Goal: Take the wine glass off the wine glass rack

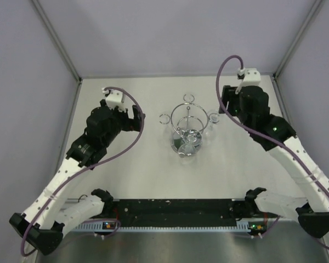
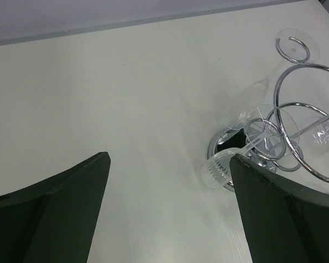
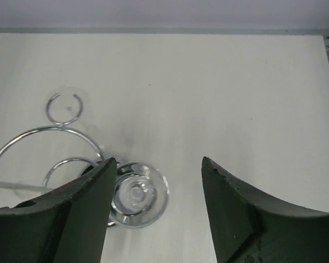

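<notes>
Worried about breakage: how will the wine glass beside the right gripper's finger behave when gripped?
Probably fragile and slippery: the wine glass looks thin, clear and glossy. Pushed, it may knock the wine glass rack, whose chrome wire sits right beside it.

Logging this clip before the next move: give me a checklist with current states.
1. Right gripper open: ok.
2. Glass centred in that gripper: not ok, it sits close to one finger.
3. Glass free of rack loop: cannot tell.
4. Rack upright: ok.
5. Left gripper open, apart from rack: ok.
</notes>
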Tool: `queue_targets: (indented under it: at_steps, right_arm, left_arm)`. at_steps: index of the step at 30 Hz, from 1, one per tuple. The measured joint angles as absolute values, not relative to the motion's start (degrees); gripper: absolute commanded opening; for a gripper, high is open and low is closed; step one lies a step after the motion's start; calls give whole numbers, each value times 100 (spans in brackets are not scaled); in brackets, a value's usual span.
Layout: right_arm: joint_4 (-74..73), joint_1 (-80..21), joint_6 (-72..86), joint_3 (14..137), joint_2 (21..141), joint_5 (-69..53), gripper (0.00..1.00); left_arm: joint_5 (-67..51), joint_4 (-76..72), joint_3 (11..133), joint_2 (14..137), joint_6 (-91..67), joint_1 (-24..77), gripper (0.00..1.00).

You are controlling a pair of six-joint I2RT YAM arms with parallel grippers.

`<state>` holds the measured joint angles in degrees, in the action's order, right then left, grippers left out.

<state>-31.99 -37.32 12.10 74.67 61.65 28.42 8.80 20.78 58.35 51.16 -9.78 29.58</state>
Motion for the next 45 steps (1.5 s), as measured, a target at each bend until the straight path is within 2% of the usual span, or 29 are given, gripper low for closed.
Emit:
queue_targets:
  at_steps: [5,11,16,26,34,45]
  right_arm:
    - [-3662,-2193,1831,7454,6217,1833,71]
    - [-3743,-991,2652,7109,6219,558,73]
    - [-3328,-285,3433,6285,6176,-862,73]
    - [-1909,-143,4755,5098,5861,-2517,68]
    - [-1267,-141,5164,4864,5581,-2871,56]
    - [-1157,-137,5310,4720,5546,-3133,52]
  left_arm:
    - [766,2311,6001,5391,-1057,2965,97]
    - [722,2451,6062,5485,-1166,2969,98]
    - [657,2517,6062,5485,-1212,2969,98]
    - [530,2567,5942,5266,-1186,2969,98]
    - [473,2571,5874,5266,-1186,2969,98]
    - [467,2571,5870,5264,-1188,2969,98]
